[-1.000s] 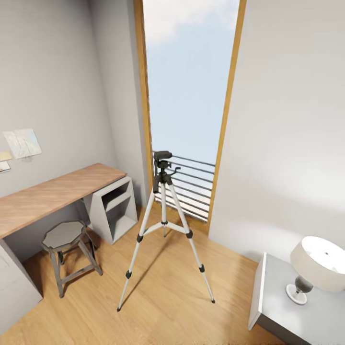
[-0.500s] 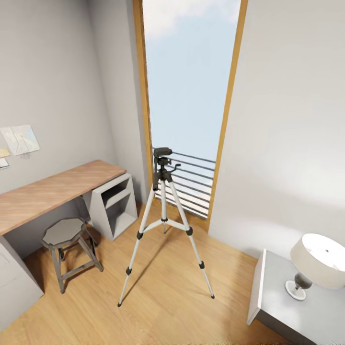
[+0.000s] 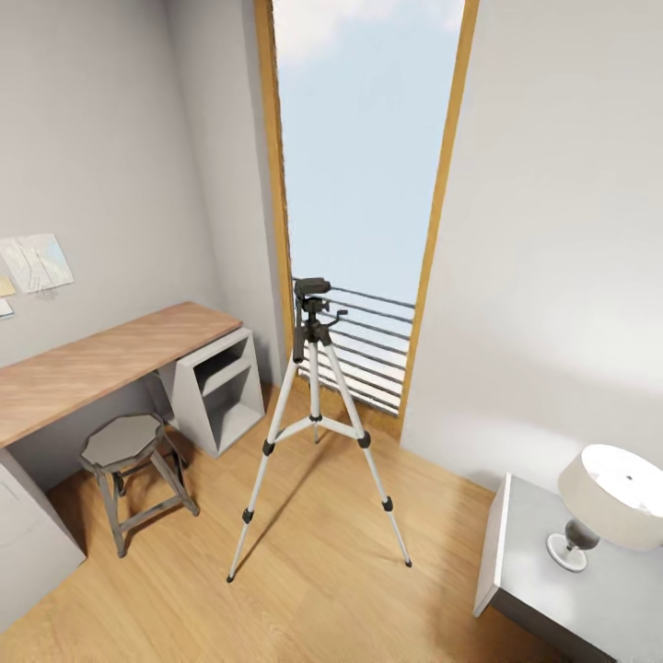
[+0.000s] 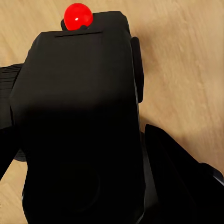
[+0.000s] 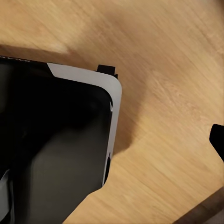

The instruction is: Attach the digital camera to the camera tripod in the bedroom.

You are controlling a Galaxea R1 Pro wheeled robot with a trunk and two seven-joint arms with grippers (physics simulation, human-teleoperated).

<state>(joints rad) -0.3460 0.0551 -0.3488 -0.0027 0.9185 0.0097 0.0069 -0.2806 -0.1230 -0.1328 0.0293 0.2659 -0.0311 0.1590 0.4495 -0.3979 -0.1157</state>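
Wall papers: a pale map-like sheet (image 3: 37,261) pinned on the grey wall at the far left, smaller notes beside it at the frame edge.
Desk: a wooden top (image 3: 101,364) along the left wall, with a grey open-shelf support (image 3: 219,391) under its window end.
Stool: a grey octagonal seat on dark legs (image 3: 124,442), on the wood floor just in front of the desk, well left of the tripod's legs.
Camera tripod: it (image 3: 313,424) stands upright mid-room on the light wood floor (image 3: 304,608), three silver legs spread, black head and handle at the top, nothing mounted on it.
Window: a tall wood-framed opening (image 3: 364,166) showing sky, with a dark horizontal railing (image 3: 368,345) directly behind the tripod head.
Way to the tripod: open floor lies between the viewpoint and the tripod's feet.
Nightstand: a grey surface (image 3: 552,589) at the lower right, carrying a lamp (image 3: 612,502) with a pale drum shade.
Digital camera: in the left wrist view, a black body (image 4: 79,121) with a red dot on top, above wood floor.
Left gripper: dark fingers (image 4: 186,186) lie against the camera's sides, clamped on it.
Right gripper: the right wrist view shows a dark, silver-edged panel (image 5: 56,140) over wood floor and a dark tip (image 5: 218,139) at the frame edge; I cannot tell whether it is spread or closed.
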